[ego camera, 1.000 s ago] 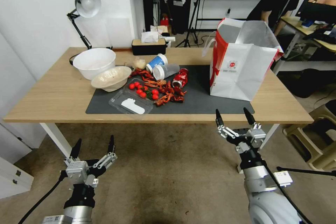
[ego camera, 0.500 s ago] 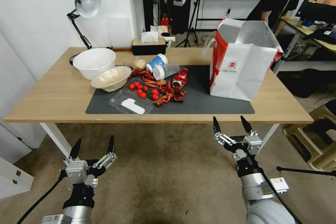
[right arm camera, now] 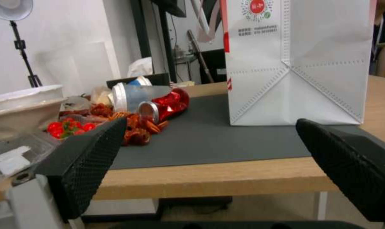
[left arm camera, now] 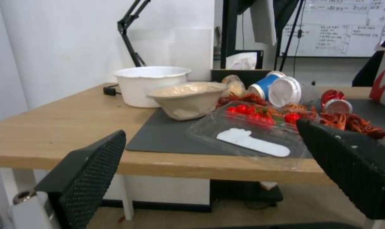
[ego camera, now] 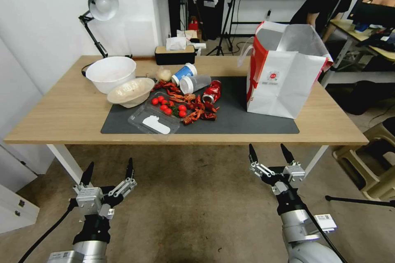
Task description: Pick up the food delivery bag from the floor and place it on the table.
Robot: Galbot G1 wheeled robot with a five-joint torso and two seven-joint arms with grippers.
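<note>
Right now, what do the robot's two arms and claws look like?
Both match. The left claw and right claw each have two black pointed fingers, with textured pads in the wrist views, on silver linkages and a grey block. Behind come a black wrist and silver arm segments. Black cables trail from each; the right arm bears a white tag.

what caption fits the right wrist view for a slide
Food delivery bag stands upright on the table's dark mat, beside a spilled red can; open right gripper level with the table edge.

The light-wood table (ego camera: 61, 111) fills mid-frame, carrying a dark grey mat (ego camera: 238, 119) at centre and a white bowl (ego camera: 110, 72) at upper left.
</note>
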